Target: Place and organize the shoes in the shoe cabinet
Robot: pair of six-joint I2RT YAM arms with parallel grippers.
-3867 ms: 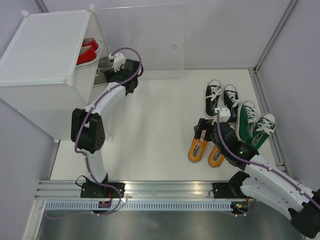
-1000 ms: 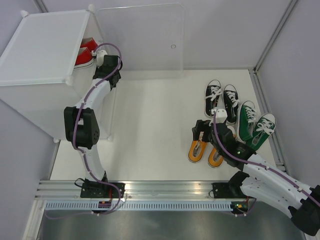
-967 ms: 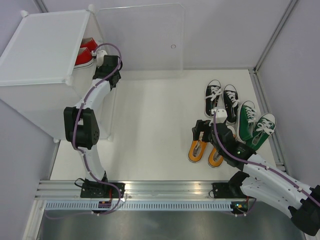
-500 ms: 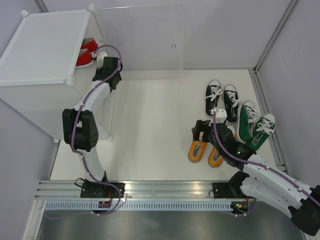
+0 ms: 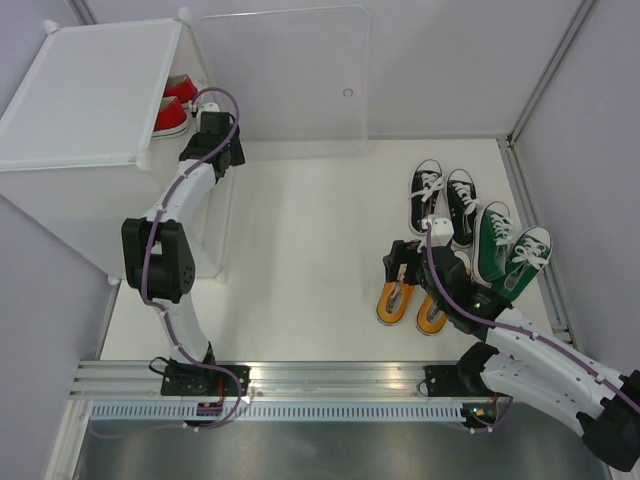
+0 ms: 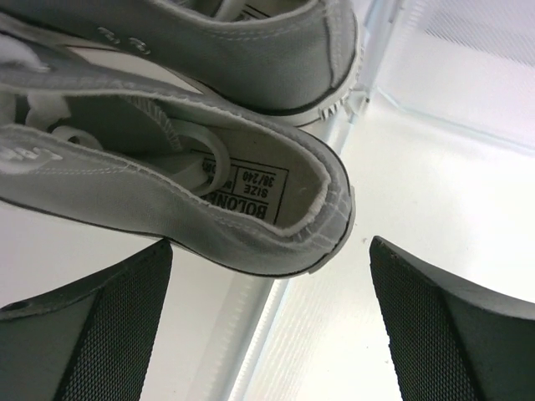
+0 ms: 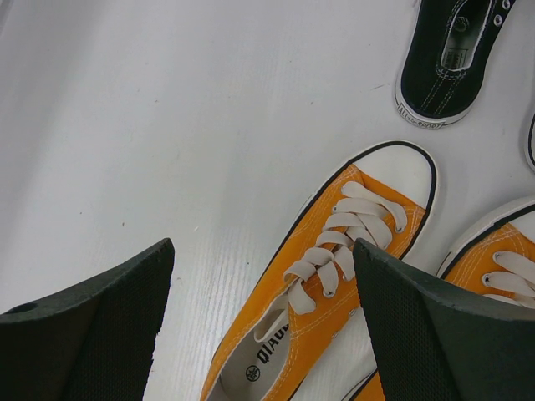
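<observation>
Where left jaws gape, grey shoe [image 6: 171, 188] heel ahead, apart

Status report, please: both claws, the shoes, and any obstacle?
Left claw open at the shoe cabinet, grey shoes just ahead, not gripped. Right claw open over an orange shoe. Black pair and green pair lie on the table. No obstacle seen.

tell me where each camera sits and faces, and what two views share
top external: above and behind the bases, looking down on the table and shoe cabinet; left arm and right arm show.
left wrist: on the left arm, facing grey shoes in the cabinet; open left claw shows.
right wrist: on the right arm, looking down at orange shoes and a black shoe; open right claw shows.
shared: top external and right wrist both show orange shoes.
</observation>
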